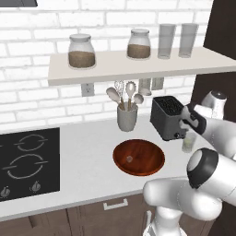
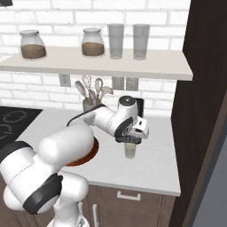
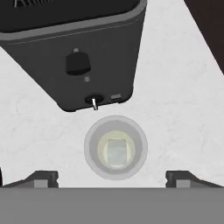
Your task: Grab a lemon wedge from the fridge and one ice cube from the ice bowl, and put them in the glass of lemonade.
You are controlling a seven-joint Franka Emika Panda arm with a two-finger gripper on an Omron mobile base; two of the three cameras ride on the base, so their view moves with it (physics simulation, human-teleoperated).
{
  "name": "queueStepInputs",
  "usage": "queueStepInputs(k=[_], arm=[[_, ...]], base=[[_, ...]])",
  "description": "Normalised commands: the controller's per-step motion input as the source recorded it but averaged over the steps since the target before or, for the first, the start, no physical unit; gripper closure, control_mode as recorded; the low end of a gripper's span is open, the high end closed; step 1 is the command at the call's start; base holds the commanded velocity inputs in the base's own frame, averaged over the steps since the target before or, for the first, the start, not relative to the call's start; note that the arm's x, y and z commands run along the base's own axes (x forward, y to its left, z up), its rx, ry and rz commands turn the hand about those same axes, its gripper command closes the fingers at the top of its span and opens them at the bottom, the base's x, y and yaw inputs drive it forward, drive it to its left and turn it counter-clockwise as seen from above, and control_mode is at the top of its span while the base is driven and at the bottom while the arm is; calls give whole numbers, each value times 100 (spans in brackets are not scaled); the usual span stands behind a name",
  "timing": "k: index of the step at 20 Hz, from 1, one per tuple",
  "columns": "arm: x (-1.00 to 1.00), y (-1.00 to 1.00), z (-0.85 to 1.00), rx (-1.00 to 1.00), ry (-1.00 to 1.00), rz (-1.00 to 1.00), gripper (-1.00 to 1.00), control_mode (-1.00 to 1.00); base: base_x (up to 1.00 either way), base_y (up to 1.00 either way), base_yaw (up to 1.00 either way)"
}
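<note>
- The bench carries everything: the wooden bowl lies near its front, the black toaster sits behind, and the glass stands just in front of the toaster.
- The pincer hangs straight over the glass, tips spread wide and holding nothing.
- My reading: the drop into the glass is done or nearly so. To finish well, lift straight up, staying clear of the rim and the toaster lever.
- The glass is small and clear, with pale yellow-green liquid.
- A pale squarish piece sits in it, likely the ice cube.
- A pale speck lies in the bowl.
</note>
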Motion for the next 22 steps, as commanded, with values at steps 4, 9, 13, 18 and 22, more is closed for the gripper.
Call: queueStepInputs(k=[4, 9, 13, 18, 22], arm=[[-25, 14, 49, 7, -12, 0, -100, -100], [-44, 38, 46, 3, -18, 3, -100, -100], [-37, 53, 43, 0, -16, 8, -100, -100], [-36, 85, 38, 0, -8, 11, -100, -100], [-57, 100, 36, -6, 14, 7, -100, -100]], base=[[0, 0, 0], [0, 0, 0], [0, 0, 0], [0, 0, 0], [0, 0, 0]])
